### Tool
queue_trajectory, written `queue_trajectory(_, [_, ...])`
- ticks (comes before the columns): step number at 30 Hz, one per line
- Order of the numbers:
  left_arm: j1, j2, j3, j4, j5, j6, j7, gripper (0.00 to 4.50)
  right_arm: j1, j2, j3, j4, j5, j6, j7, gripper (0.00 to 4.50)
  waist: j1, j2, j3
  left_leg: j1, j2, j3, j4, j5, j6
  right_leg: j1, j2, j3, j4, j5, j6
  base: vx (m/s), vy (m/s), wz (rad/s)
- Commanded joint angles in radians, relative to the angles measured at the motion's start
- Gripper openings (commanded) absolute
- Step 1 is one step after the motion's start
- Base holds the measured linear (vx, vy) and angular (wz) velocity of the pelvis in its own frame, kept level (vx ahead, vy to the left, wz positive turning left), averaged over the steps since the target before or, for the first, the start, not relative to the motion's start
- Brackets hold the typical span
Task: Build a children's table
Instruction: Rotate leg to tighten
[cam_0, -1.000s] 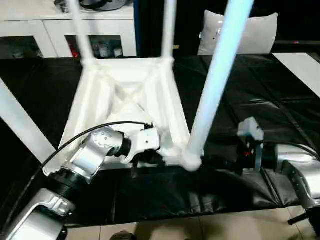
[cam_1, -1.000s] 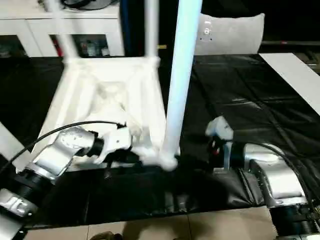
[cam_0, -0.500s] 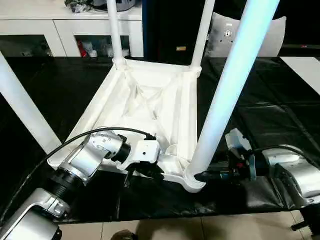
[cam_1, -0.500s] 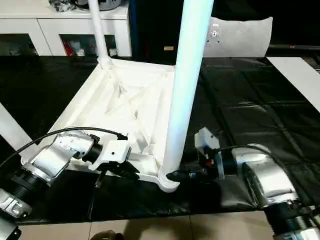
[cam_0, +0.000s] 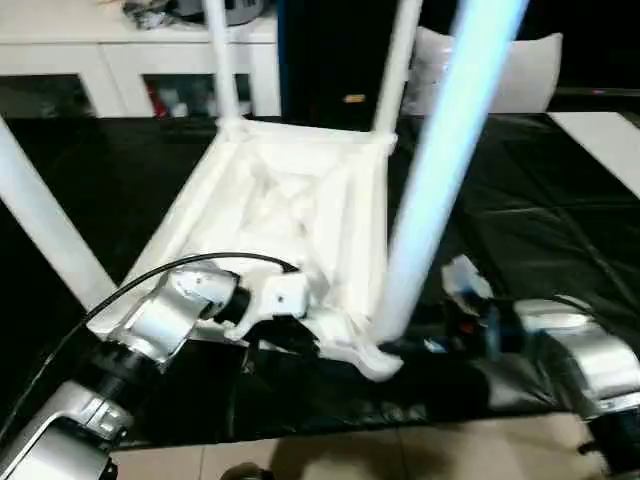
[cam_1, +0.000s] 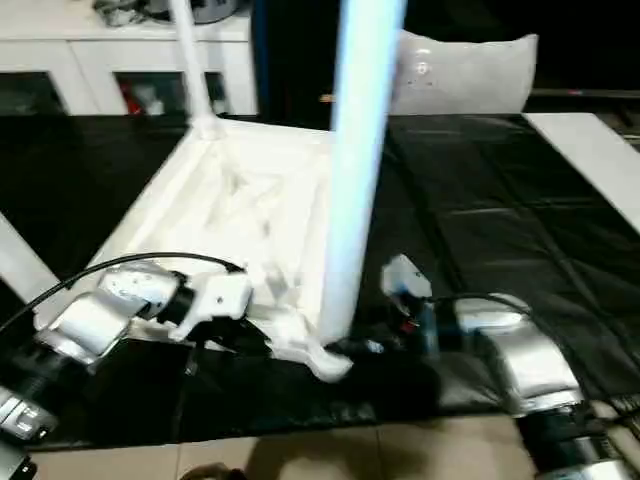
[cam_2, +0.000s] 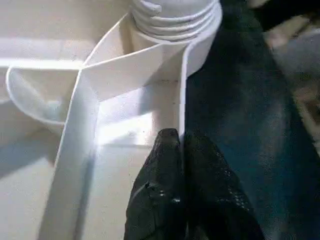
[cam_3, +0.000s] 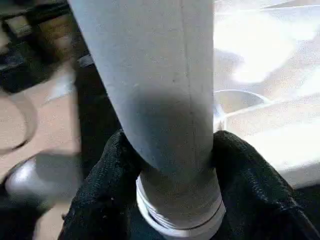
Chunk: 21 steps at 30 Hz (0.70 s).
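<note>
Black matting lies beneath; our left gripper (cam_2: 182, 150) pinches the stiff, light table top (cam_0: 290, 200) rim, right gripper (cam_3: 172, 175) clamps the leg (cam_0: 440, 170) base.

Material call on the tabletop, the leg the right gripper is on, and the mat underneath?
Tabletop: looks like moulded white plastic, thin ribs, slight sheen. Leg: smooth white tube with a faint seam line, likely plastic too, threaded end. Mat: black, glossy, creased, probably vinyl or similar sheet. Right gripper is clamped on the leg.

Silver forearms are gleaming, ending in white wrist blocks; a black cable (cam_0: 190, 265) is arcing over the left one, and black textured fingers (cam_2: 165, 185) are showing.
</note>
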Motion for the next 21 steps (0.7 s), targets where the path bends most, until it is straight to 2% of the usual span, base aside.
queue_trajectory(1, [0.015,-0.061,-0.049,-0.027,-0.004,0.037,0.037,0.00,-0.023,0.041,0.007,0.002,-0.011,0.027,-0.109,1.95,-0.008,-0.007,-0.038,0.025,0.046,-0.032,-0.082,-0.446,-0.052,0.007,-0.075,0.024,-0.101,-0.572,-0.155,0.000,0.000,0.00])
queue_trajectory(2, [0.006,-0.151,-0.002,-0.030,-0.012,0.166,0.175,0.00,-0.067,0.160,0.004,0.050,-0.078,0.086,-0.326,1.94,-0.027,-0.005,-0.036,0.027,0.041,-0.039,-0.080,-0.479,-0.067,0.002,-0.077,0.020,-0.111,-0.658,-0.122,0.000,0.000,0.00])
queue_trajectory(4, [0.002,-0.168,0.006,-0.030,-0.018,0.187,0.195,0.00,-0.076,0.182,0.004,0.061,-0.091,0.098,-0.366,1.93,-0.044,-0.007,-0.036,0.022,0.038,-0.049,-0.081,-0.503,-0.078,0.004,-0.077,0.008,-0.114,-0.701,-0.099,-0.058,0.028,-0.18])
queue_trajectory(5, [-0.005,-0.197,0.014,-0.030,-0.010,0.213,0.235,0.00,-0.096,0.227,-0.008,0.086,-0.104,0.124,-0.443,1.93,-0.057,-0.003,-0.038,0.017,0.035,-0.057,-0.083,-0.527,-0.082,0.011,-0.077,-0.001,-0.117,-0.713,-0.080,-0.061,0.037,-0.23])
queue_trajectory(6, [-0.011,-0.220,0.016,-0.028,-0.003,0.229,0.264,0.00,-0.114,0.262,-0.016,0.110,-0.119,0.136,-0.508,1.93,-0.075,0.003,-0.037,0.020,0.038,-0.063,-0.087,-0.583,-0.080,0.011,-0.076,-0.019,-0.124,-0.692,-0.079,-0.052,0.051,-0.24])
queue_trajectory(7, [-0.017,-0.242,0.017,-0.030,0.007,0.248,0.291,0.00,-0.130,0.295,-0.023,0.131,-0.131,0.150,-0.569,1.93,-0.088,0.011,-0.037,0.020,0.041,-0.071,-0.093,-0.641,-0.085,0.015,-0.077,-0.031,-0.127,-0.663,-0.078,-0.037,0.045,-0.19])
queue_trajectory(8, [-0.025,-0.267,0.018,-0.025,0.020,0.264,0.325,0.00,-0.145,0.327,-0.028,0.156,-0.146,0.156,-0.632,1.93,-0.102,0.014,-0.036,0.024,0.043,-0.077,-0.098,-0.693,-0.088,0.018,-0.074,-0.042,-0.131,-0.618,-0.083,-0.037,0.045,-0.19])
queue_trajectory(10, [-0.037,-0.304,0.013,-0.016,0.040,0.282,0.371,0.00,-0.162,0.370,-0.037,0.187,-0.167,0.150,-0.706,1.93,-0.107,0.018,-0.033,0.031,0.044,-0.080,-0.103,-0.754,-0.087,0.019,-0.075,-0.059,-0.138,-0.599,-0.078,0.000,0.000,0.00])
queue_trajectory(11, [-0.039,-0.309,0.012,-0.013,0.042,0.283,0.376,0.00,-0.163,0.373,-0.036,0.189,-0.167,0.146,-0.707,2.27,-0.108,0.020,-0.030,0.038,0.045,-0.080,-0.104,-0.775,-0.087,0.016,-0.073,-0.065,-0.143,-0.601,-0.075,0.000,0.000,0.00])
queue_trajectory(12, [-0.044,-0.321,0.010,-0.007,0.048,0.284,0.389,0.00,-0.164,0.380,-0.034,0.192,-0.167,0.136,-0.708,2.27,-0.114,0.020,-0.024,0.050,0.045,-0.077,-0.105,-0.814,-0.084,0.014,-0.070,-0.086,-0.155,-0.609,-0.062,0.000,0.000,0.00])
queue_trajectory(13, [-0.044,-0.321,0.010,-0.007,0.048,0.284,0.389,0.00,-0.164,0.380,-0.034,0.192,-0.167,0.136,-0.708,2.48,-0.117,0.025,-0.021,0.055,0.047,-0.077,-0.108,-0.838,-0.085,0.016,-0.066,-0.099,-0.158,-0.609,-0.055,0.000,0.000,0.00])
queue_trajectory(14, [-0.049,-0.333,0.004,-0.002,0.060,0.287,0.403,0.00,-0.162,0.390,-0.035,0.190,-0.168,0.116,-0.706,2.62,-0.113,0.037,-0.011,0.024,0.066,-0.070,-0.156,-0.902,-0.089,0.057,-0.046,-0.117,-0.110,-0.537,-0.057,0.000,0.000,0.00])
queue_trajectory(15, [-0.055,-0.343,0.000,0.005,0.075,0.292,0.423,0.00,-0.152,0.387,-0.031,0.172,-0.174,0.084,-0.686,2.64,-0.056,0.052,-0.022,-0.043,0.096,-0.048,-0.234,-0.939,-0.102,0.127,-0.039,-0.071,0.069,-0.255,-0.079,-0.069,-0.016,0.09])
queue_trajectory(16, [-0.055,-0.343,0.000,0.005,0.075,0.292,0.423,0.00,-0.152,0.387,-0.031,0.172,-0.174,0.084,-0.686,2.73,-0.026,0.032,-0.025,0.003,0.073,0.003,-0.233,-0.867,-0.087,0.073,-0.030,-0.034,0.064,-0.282,-0.079,-0.035,-0.066,0.15])
queue_trajectory(17, [-0.056,-0.341,0.001,0.005,0.078,0.294,0.427,0.00,-0.147,0.382,-0.032,0.163,-0.175,0.072,-0.678,2.88,-0.034,-0.063,-0.033,0.137,-0.021,0.002,0.034,-0.494,-0.048,-0.088,-0.088,-0.017,-0.187,-0.870,0.010,-0.035,-0.066,0.15])
queue_trajectory(18, [-0.057,-0.315,0.002,0.015,0.088,0.272,0.425,0.00,-0.128,0.350,-0.044,0.141,-0.171,0.036,-0.650,2.88,-0.030,-0.053,-0.016,0.151,-0.030,0.000,0.107,-0.349,-0.012,-0.130,-0.119,0.012,-0.235,-1.092,0.035,0.029,-0.127,0.17])
queue_trajectory(19, [-0.057,-0.315,0.002,0.015,0.088,0.272,0.425,0.00,-0.128,0.350,-0.044,0.141,-0.171,0.036,-0.650,3.09,-0.029,-0.039,-0.019,0.078,-0.037,-0.033,0.092,-0.205,0.025,-0.055,-0.151,0.067,-0.214,-1.111,0.019,0.108,-0.084,-0.12])
queue_trajectory(20, [-0.057,-0.297,0.003,0.020,0.094,0.261,0.421,0.00,-0.117,0.329,-0.050,0.131,-0.167,0.023,-0.628,3.13,0.022,-0.016,-0.049,-0.003,0.014,-0.068,-0.029,-0.098,0.020,0.054,-0.134,0.055,-0.112,-0.731,-0.023,0.108,-0.084,-0.12])
queue_trajectory(21, [-0.054,-0.278,0.004,0.022,0.098,0.247,0.413,0.00,-0.104,0.305,-0.057,0.118,-0.159,0.008,-0.604,3.13,0.018,-0.021,-0.048,0.024,0.022,-0.056,-0.047,-0.114,0.021,0.015,-0.082,0.036,-0.093,-0.552,-0.042,0.110,-0.020,-0.05])
